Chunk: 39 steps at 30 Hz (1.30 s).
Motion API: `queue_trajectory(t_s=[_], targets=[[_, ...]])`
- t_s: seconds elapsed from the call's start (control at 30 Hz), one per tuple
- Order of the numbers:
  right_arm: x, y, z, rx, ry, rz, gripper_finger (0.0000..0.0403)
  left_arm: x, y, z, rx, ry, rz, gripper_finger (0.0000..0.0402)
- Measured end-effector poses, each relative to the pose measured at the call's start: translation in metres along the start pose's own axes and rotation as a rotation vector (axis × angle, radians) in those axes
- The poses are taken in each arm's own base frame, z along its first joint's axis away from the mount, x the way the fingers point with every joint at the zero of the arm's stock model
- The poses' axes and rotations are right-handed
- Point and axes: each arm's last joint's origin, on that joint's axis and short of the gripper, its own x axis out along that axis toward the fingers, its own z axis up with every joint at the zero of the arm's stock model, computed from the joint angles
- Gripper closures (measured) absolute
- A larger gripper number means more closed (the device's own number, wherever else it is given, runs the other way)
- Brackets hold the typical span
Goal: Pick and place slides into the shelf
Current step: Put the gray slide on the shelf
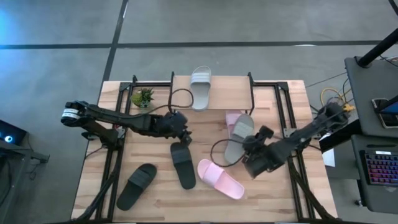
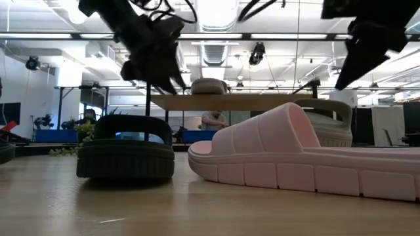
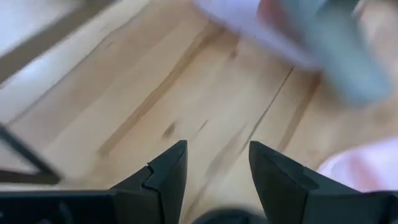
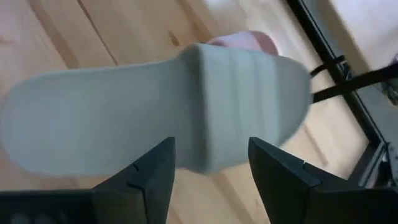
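Observation:
The shelf stands at the table's far side, and one light grey slide lies on its top board. On the table lie two black slides, a pale pink slide, a second grey slide and another pink one just beyond it. My left gripper hovers open above the far end of the farther black slide; between its fingers only bare wood shows. My right gripper hangs open above the grey slide on the table, near its strap.
A small green plant stands left of the shelf. Black frame bars run along the table's left and right sides. Bare wood lies along the near edge. In the low view the pink slide and a black slide sit closest.

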Motion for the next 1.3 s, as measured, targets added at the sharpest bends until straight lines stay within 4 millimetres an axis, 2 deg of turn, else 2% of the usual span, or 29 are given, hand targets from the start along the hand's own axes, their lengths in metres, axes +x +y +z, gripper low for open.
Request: queue_trajectory(t_s=[0.2,0.33,0.57,0.9,1.07,1.3], targets=[[0.023,0.032,0.01,-0.067,0.009,-0.114,0.0207,-0.002,0.003,-0.007,0.187,0.065,0.02,0.0244],[0.04,0.039,0.02,0.007,0.054,-0.188,0.0207,-0.002,0.004,-0.008,0.245,0.067,0.021,0.0244],[0.049,0.023,0.039,0.106,0.127,-0.306,0.0208,-0.005,0.008,-0.012,0.322,0.069,0.022,0.0244],[0.067,0.009,0.04,0.069,0.195,-0.351,0.0211,-0.006,0.008,-0.012,0.363,0.066,0.02,0.0244],[0.077,0.002,0.039,0.069,0.227,-0.373,0.0252,-0.006,0.009,-0.012,0.355,0.066,0.021,0.0244],[0.081,0.006,0.039,0.008,0.242,-0.321,0.0364,-0.006,0.009,-0.011,0.302,0.063,0.027,0.0244]])
